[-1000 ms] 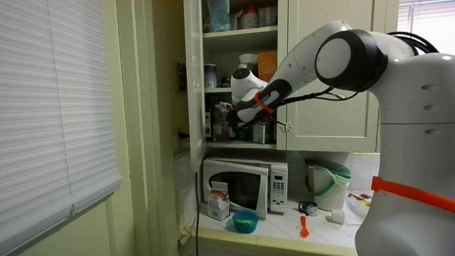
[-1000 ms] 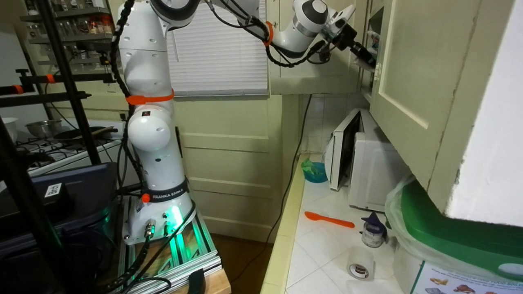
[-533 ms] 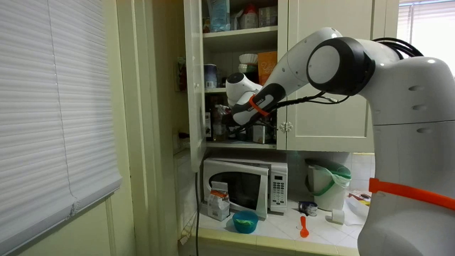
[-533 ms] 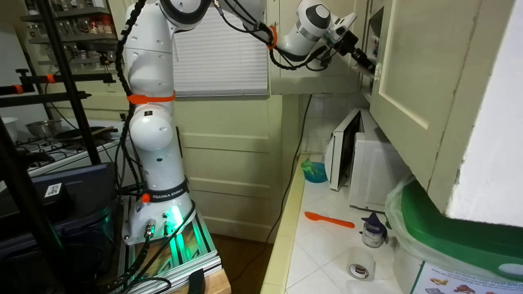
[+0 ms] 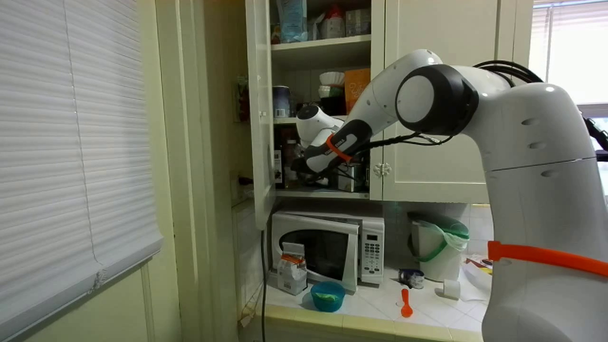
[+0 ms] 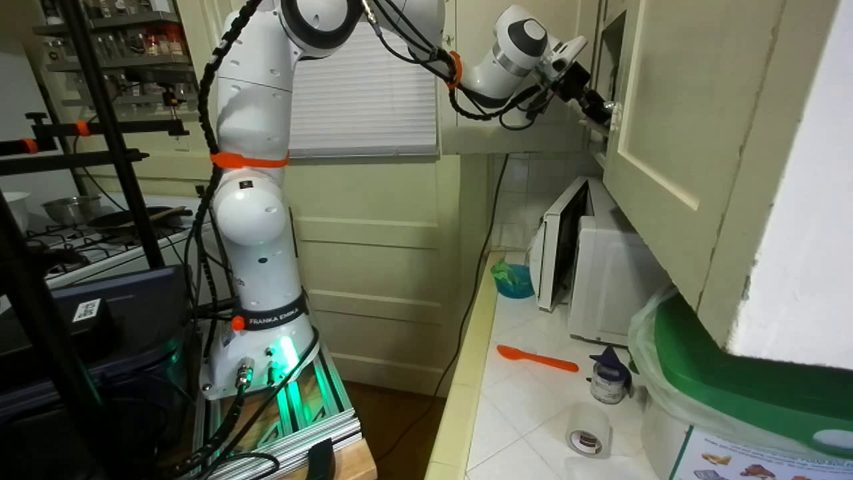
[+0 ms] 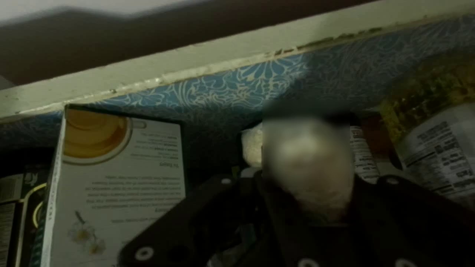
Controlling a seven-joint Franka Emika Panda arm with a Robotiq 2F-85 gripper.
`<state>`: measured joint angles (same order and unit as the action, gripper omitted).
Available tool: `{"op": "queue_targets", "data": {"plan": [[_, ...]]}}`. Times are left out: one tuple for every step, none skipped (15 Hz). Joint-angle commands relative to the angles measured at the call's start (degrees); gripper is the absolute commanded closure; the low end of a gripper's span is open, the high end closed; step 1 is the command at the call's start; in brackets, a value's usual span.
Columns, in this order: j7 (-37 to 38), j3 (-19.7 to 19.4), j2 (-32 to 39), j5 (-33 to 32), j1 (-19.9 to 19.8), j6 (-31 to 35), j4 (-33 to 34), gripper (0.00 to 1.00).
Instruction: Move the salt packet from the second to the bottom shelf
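The pale salt packet (image 7: 315,167) is held between the dark fingers of my gripper (image 7: 310,185) in the wrist view; the packet is blurred and dim. The bottom shelf shows there as a cream front edge (image 7: 178,76) with blue patterned lining. The gripper is over this shelf, among its boxes and bottles; contact with the board cannot be told. In an exterior view the bottom shelf (image 5: 323,194) is below the wrist, and the second shelf (image 5: 286,121) is above; the forearm mostly hides the gripper. In an exterior view the gripper (image 6: 598,110) reaches into the cupboard, its tips partly behind the door.
A tea box (image 7: 122,178) stands left of the gripper and a yellow-labelled bottle (image 7: 430,122) right of it. The open cupboard door (image 5: 260,114) flanks the opening. A microwave (image 5: 323,247) with its door ajar and a blue bowl (image 5: 327,297) sit below on the counter.
The arm has moved lower and further toward the cupboard's left side in an exterior view. The gripper has lowered a little with the packet within the bottom shelf's space.
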<state>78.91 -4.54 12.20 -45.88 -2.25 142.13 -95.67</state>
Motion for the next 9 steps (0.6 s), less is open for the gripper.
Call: {"op": "queue_targets", "data": {"plan": [[3.61,-1.79,3.24,-0.62,1.93,-2.49,4.17,0.94],[3.67,-1.89,3.75,-0.14,2.08,-2.85,4.84,0.94],[4.14,-2.09,4.18,-0.08,2.29,-3.35,5.46,0.94],[4.46,-2.26,4.60,-0.11,2.50,-3.80,6.07,0.94],[4.83,-2.39,4.93,-0.19,2.72,-4.38,6.52,0.86],[4.75,-2.44,5.19,-0.09,2.87,-5.12,7.08,0.51],[4.60,-2.43,5.43,0.04,2.99,-5.80,7.57,0.53],[4.54,-2.45,5.59,0.02,3.14,-6.45,7.95,0.52],[4.46,-2.54,5.79,-0.10,3.25,-6.82,8.45,0.45]]}}
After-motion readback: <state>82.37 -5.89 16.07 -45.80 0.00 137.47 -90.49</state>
